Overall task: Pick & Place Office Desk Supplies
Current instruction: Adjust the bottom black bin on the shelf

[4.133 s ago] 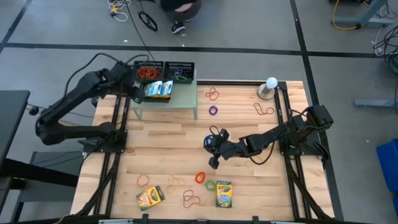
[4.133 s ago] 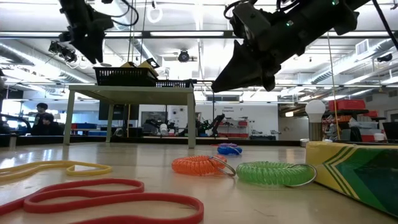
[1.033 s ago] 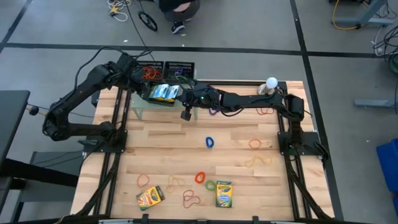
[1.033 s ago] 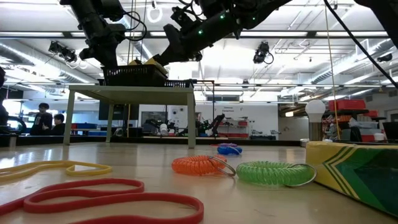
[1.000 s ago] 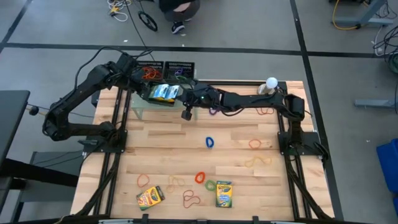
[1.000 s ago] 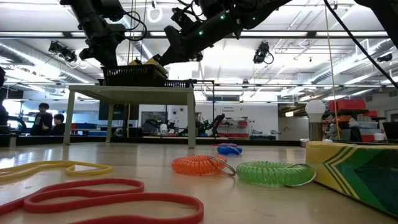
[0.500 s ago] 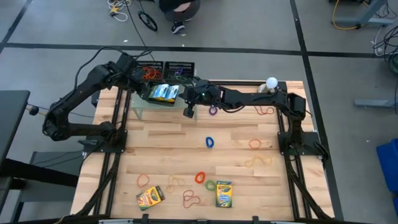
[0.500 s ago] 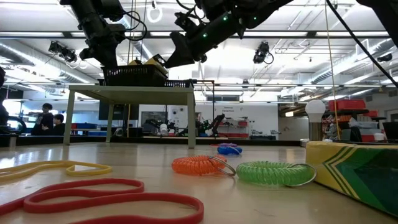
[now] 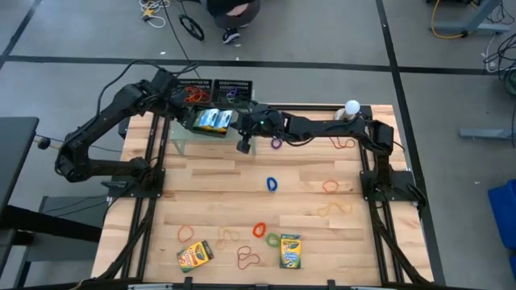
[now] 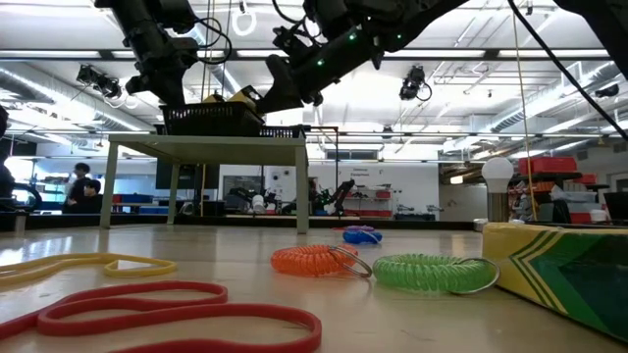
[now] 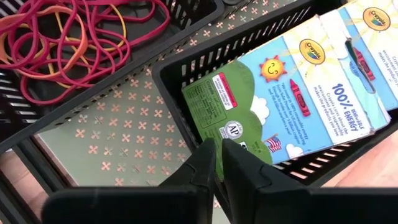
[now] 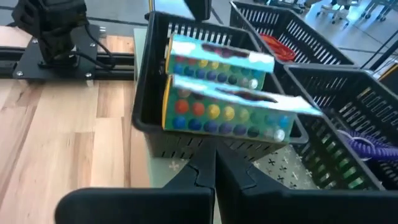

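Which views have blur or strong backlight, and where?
Low view: bright ceiling lights behind make both arms dark silhouettes, and the near red rubber band looks soft. Right wrist view: the crayon boxes in the black tray are smeared. Left wrist view: sharp, evenly lit.

This was a robotics lab or workshop. Two dark robot arms were bolted to a wooden table (image 9: 242, 181) on a grey concrete floor crossed by dark tape lines. Behind it, an open hall showed exposed ceiling ducts (image 10: 59, 83), strip lights, shelving and other machines. People (image 10: 78, 186) sat at nine o'clock; cables (image 9: 451, 20) lay at one o'clock.
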Available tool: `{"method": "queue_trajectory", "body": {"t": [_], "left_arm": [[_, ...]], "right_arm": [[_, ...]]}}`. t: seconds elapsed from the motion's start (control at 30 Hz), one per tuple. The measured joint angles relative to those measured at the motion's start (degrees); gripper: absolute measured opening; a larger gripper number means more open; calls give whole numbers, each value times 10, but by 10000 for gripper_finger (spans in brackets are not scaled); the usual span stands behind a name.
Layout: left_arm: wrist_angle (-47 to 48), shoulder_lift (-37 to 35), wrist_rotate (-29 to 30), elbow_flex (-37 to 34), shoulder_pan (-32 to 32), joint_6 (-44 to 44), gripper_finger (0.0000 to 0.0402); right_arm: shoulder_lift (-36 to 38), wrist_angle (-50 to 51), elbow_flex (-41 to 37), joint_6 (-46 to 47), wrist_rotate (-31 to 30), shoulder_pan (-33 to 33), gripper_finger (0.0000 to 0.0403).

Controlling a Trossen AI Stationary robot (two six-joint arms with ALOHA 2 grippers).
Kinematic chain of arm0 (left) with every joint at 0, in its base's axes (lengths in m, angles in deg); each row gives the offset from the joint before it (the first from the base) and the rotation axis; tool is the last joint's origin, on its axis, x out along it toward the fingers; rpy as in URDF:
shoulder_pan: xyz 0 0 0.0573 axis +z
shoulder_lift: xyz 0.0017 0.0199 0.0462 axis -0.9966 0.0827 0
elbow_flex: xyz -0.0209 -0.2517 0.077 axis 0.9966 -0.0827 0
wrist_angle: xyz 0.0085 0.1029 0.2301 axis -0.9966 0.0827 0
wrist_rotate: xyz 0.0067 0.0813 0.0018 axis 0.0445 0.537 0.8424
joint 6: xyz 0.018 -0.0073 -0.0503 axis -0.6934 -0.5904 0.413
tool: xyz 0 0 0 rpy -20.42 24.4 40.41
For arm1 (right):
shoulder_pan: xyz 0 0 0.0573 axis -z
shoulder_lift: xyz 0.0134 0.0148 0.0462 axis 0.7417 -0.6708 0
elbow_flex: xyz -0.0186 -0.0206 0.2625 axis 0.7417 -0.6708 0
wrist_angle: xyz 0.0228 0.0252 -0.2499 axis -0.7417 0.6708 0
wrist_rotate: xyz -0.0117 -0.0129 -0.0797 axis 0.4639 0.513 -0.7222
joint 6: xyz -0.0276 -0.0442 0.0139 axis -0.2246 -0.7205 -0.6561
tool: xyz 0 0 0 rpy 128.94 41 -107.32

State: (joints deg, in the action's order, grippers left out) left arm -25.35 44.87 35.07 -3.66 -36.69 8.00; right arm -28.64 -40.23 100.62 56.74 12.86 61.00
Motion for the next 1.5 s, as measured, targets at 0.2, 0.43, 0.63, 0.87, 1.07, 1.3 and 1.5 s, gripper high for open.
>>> {"method": "queue_trajectory", "body": {"t": [0.2,0.43,0.63,0.87,1.07,1.3,1.5], "left_arm": [[-10,0,3,0,-23,24,25],[-20,2,13,0,-45,31,20],[-25,2,17,0,-69,18,22],[-27,2,67,39,-111,-29,64],[-24,1,121,64,-184,-53,135],[-38,5,213,51,-291,-83,226],[-40,26,281,49,-342,-97,258]], "right_arm": [[0,-9,0,0,1,3,2],[0,-29,0,0,8,3,2],[0,-53,0,0,19,3,4],[0,-53,0,0,19,3,5],[11,-34,0,-1,0,2,6],[25,-24,0,-2,-8,2,6],[29,-23,0,0,-9,2,6]]}}
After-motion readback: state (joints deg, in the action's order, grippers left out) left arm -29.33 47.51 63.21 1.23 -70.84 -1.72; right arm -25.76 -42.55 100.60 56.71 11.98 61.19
